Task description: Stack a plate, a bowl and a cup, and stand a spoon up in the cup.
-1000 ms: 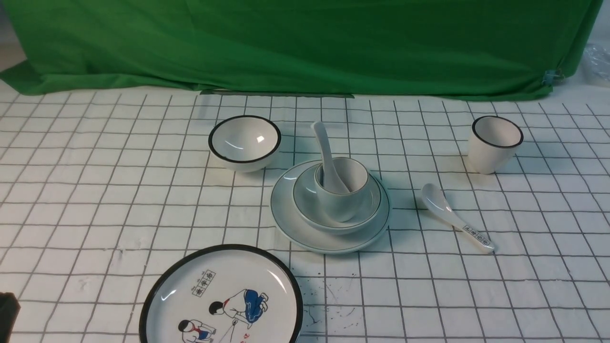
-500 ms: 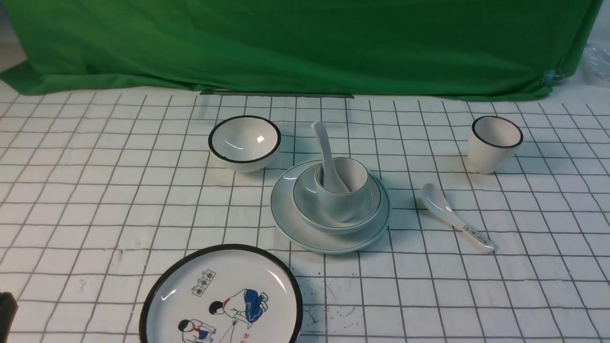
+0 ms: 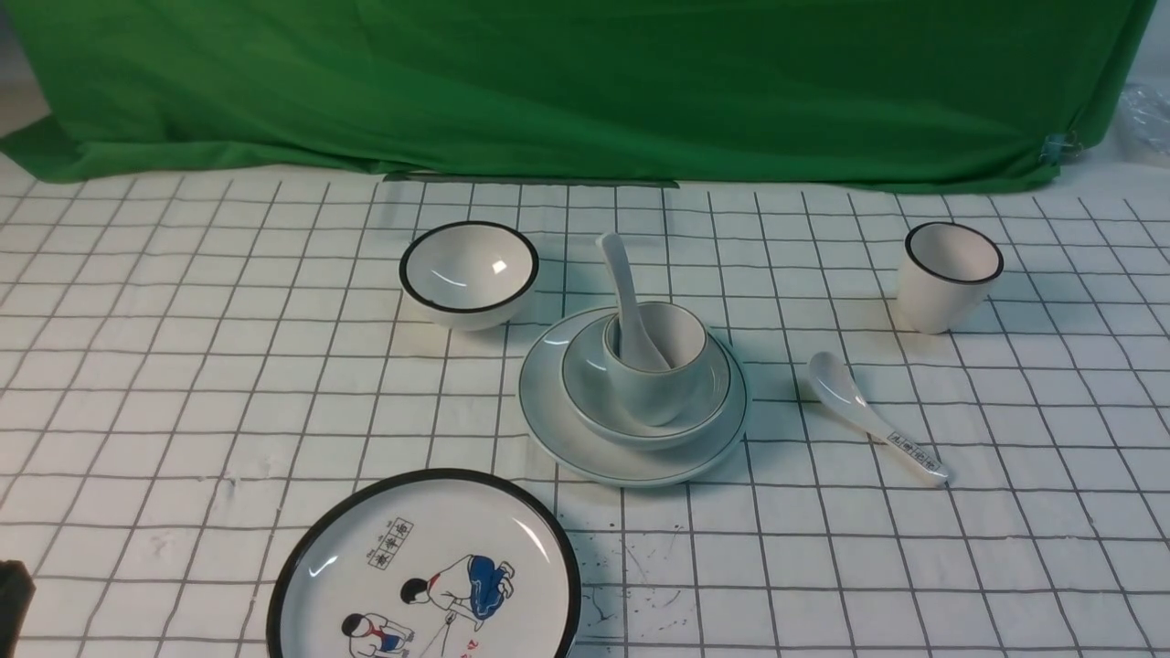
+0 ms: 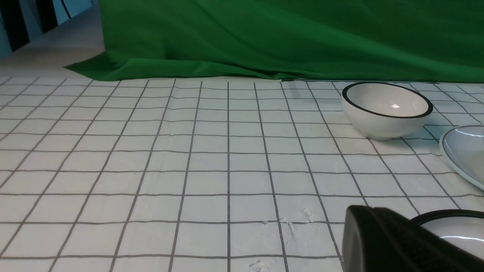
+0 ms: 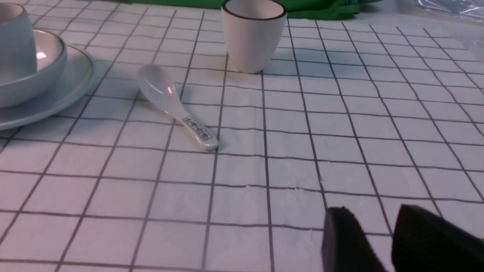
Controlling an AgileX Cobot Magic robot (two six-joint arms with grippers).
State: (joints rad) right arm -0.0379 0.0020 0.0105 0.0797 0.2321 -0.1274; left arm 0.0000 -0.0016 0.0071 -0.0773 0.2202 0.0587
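- Plate (image 3: 585, 452) on checked cloth (image 3: 183, 384), mid-table.
- Bowl (image 3: 594, 407) centred on plate; cup (image 3: 654, 388) inside bowl.
- Spoon (image 3: 626, 297) standing in cup, handle leaning up and to the left.
- Left gripper (image 4: 382, 241) closed, empty, raised, left of cartoon plate (image 3: 425, 571).
- Right gripper (image 5: 372, 238) parted slightly, empty, raised, well short of printed spoon (image 5: 172, 105).

Plates, two: one plain pale plate (image 3: 585, 452) with a thin dark rim line, one larger black-rimmed plate (image 3: 425, 571) printed with cartoon children. Bowls, two: one wide shallow pale bowl (image 3: 594, 402), one deeper white bowl (image 3: 469, 272) with a thick black rim; cups, two: one squat pale cup (image 3: 654, 388), one taller black-rimmed cup (image 3: 946, 279). Spoons, two: one plain white spoon (image 3: 626, 292), one spoon with printed characters (image 3: 873, 416) on its handle.
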